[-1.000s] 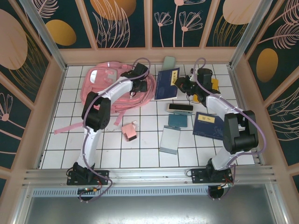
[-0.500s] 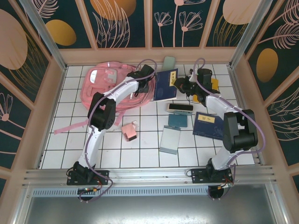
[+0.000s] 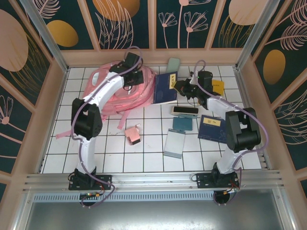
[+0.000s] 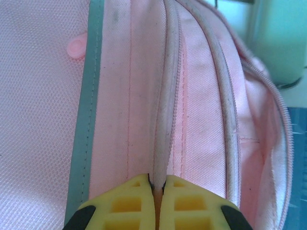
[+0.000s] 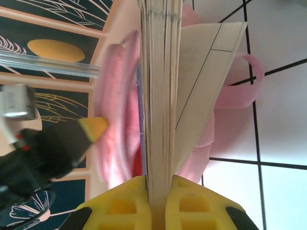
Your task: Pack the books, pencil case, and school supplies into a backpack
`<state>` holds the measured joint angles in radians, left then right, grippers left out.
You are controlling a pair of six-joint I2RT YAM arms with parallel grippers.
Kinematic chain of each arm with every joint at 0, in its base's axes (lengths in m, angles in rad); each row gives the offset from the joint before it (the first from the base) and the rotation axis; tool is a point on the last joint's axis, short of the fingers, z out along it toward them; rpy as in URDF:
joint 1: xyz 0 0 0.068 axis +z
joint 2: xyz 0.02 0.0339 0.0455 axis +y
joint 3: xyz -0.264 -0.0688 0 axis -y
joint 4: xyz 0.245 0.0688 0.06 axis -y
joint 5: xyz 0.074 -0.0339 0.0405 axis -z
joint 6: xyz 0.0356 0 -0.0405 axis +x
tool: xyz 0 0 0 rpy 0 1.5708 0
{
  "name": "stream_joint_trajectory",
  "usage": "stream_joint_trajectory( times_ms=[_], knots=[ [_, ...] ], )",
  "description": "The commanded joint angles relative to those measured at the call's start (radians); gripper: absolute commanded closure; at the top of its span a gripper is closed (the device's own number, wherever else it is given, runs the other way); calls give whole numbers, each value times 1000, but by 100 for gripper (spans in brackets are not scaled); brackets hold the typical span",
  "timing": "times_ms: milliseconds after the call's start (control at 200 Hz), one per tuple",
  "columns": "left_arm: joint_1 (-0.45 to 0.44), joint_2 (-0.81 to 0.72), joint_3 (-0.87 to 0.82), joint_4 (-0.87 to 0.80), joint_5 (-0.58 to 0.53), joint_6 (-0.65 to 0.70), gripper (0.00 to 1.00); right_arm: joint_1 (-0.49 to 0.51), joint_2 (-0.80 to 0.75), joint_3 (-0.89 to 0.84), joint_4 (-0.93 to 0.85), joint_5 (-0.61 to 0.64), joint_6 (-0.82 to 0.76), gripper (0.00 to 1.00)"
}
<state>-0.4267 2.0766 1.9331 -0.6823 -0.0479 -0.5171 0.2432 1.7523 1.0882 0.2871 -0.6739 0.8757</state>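
Note:
The pink backpack (image 3: 112, 91) lies bunched at the back left. My left gripper (image 3: 135, 78) is shut on its pale piped zipper edge (image 4: 163, 120), pinching it between the yellow fingertips (image 4: 125, 199). My right gripper (image 3: 179, 88) is shut on a navy book (image 3: 164, 88) and holds it on edge beside the backpack's open side; the book's page edges (image 5: 158, 96) run straight out from the jaws. A second navy book (image 3: 213, 127) lies flat at the right. The yellow book (image 3: 218, 86) peeks out behind the right arm.
Loose on the tiles are a mint-green case (image 3: 173, 63), a black-and-cream box (image 3: 185, 111), a teal pad (image 3: 182, 124), a grey-blue box (image 3: 175, 143) and a pink box (image 3: 133, 134). Pink straps (image 3: 67, 132) trail left. Wooden walls enclose the table.
My left gripper has closed on the backpack's zipper edge and pulled it up and back to the left, bunching the bag. The right gripper has shifted the navy book slightly left.

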Motion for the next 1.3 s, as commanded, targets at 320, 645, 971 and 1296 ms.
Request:
stream_joint_trajectory(
  times_ms=[320,645,971,1296],
  knots=[
    [80,-192,-30,176,318,25,100,158,253,250,167,90,151,100],
    [123,-199,-19,235,449,-38,100,272,474,405,332,144,314,100],
    [122,-202,-68,310,529,-113,100,390,710,695,315,206,363,100],
    [128,-231,-112,322,504,-114,100,451,873,923,159,204,341,72]
  ],
)
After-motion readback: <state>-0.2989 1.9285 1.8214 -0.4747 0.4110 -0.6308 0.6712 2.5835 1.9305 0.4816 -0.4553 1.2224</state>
